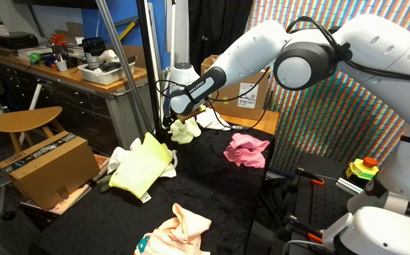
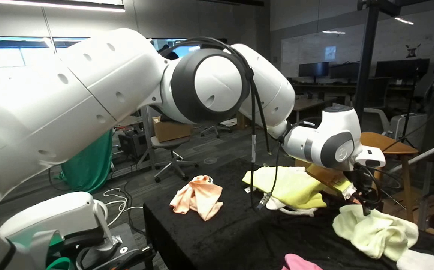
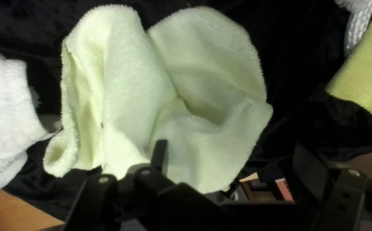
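My gripper (image 3: pixel 234 163) is open, with its two dark fingers wide apart and nothing between them that it grips. In an exterior view the gripper (image 2: pixel 367 204) is at a crumpled pale green cloth (image 2: pixel 376 230); I cannot tell whether it touches it. The cloth fills the middle of the wrist view (image 3: pixel 205 64), and one finger overlaps its lower part. It also shows in an exterior view (image 1: pixel 185 131), where the wrist hides most of the gripper. A white cloth (image 3: pixel 3 118) lies on one side of it, and a yellow cloth (image 3: pixel 369 70) on the other.
The cloths lie on a black-covered table (image 1: pixel 212 191). A pink cloth (image 1: pixel 246 150) and a peach cloth (image 1: pixel 180 230) lie nearer the robot base. A dark post (image 1: pixel 152 71) and a large cardboard box (image 1: pixel 240 92) stand near the gripper. Another box (image 1: pixel 52 173) stands beside the table.
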